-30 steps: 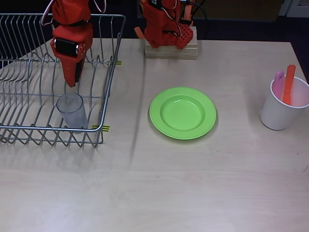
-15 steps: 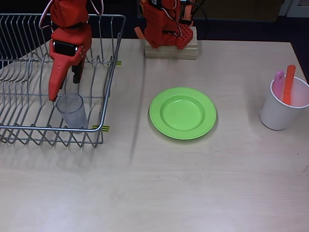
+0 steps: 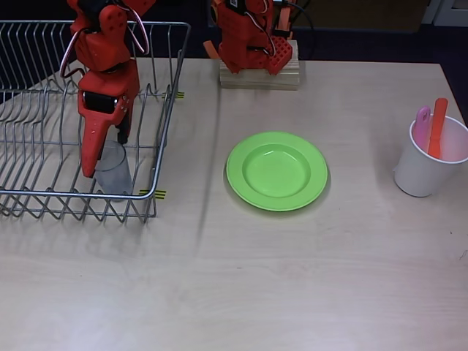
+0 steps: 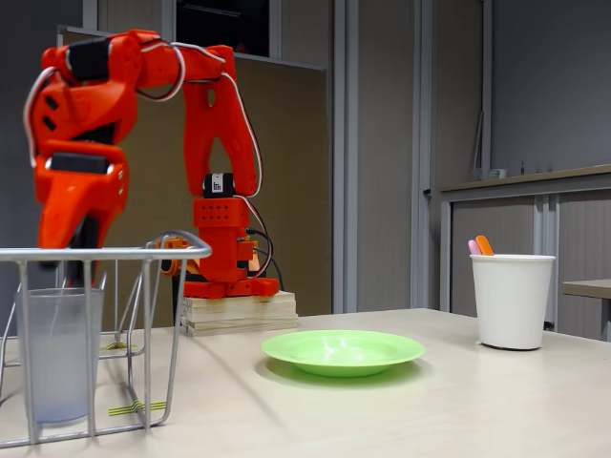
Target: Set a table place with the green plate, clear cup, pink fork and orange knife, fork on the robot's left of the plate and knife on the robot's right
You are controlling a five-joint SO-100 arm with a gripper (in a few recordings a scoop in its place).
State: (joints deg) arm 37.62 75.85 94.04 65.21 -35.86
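- The clear cup (image 3: 112, 170) stands upright inside the wire dish rack (image 3: 44, 201), near the rack's front right corner in the overhead view; in the fixed view the cup (image 4: 57, 355) shows through the rack's (image 4: 143, 253) wires at the left
- The gripper (image 3: 104, 155) reaches down into the rack with its jaws spread; in the overhead view the long orange finger lies at the cup's left side and the shorter dark one just over the cup's back right rim, so the cup's top sits between them, but whether either finger touches it cannot be told
- In the fixed view the gripper (image 4: 74, 256) hangs above the cup, its tips partly hidden behind the rack's top wire
- The green plate (image 3: 276, 170) lies flat on the pale wooden table (image 3: 292, 278), near the middle and well apart from the rack; the fixed view shows the plate (image 4: 343, 350) in front of the arm's base
- The pink fork (image 3: 423, 126) and the orange knife (image 3: 437, 128) stand side by side, handles up, in the white cup (image 3: 428, 164) at the table's right side, the fork to the left of the knife in the overhead view
- In the fixed view only their tips, fork (image 4: 474, 247) and knife (image 4: 485, 245), rise above the white cup's (image 4: 512, 301) rim
- The robot (image 3: 248, 33) has its base on a wooden block (image 3: 259, 75) at the far edge of the table, between rack and plate
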